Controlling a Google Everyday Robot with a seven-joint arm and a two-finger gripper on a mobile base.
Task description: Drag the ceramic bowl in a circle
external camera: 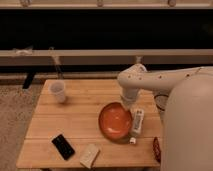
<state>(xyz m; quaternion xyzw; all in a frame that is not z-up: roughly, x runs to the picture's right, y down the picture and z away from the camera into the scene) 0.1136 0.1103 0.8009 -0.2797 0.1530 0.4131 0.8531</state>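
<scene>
You see the ceramic bowl (115, 120) on the right half of the wooden worktop (75, 117), a little toward the front. It is up off the worktop, with its orange inside facing up. The pincer (128, 104) is at the bowl's back right rim, under the bent white arm (150, 80), and it appears to touch the rim there. Whether it is apart or pressed together, you cannot tell from this view.

Just beside the bowl on its right lies a white oblong object (137, 121), almost touching the bowl's rim, and a small white piece (133, 141) lies at the bowl's front right. Beyond them the front part of the right edge of the worktop is hidden by the robot's large white body (187, 130).

To the left of the bowl you have much bare wood. The small white cup (58, 91) stands upright near the back left corner, well apart from the bowl. A black phone (63, 146) lies near the front left edge, and a pale flat block (89, 155) lies beside it, close to the front edge. Between the bowl and the front edge there is a fairly wide strip of wood. Behind the bowl the worktop stays open up to its back edge.
</scene>
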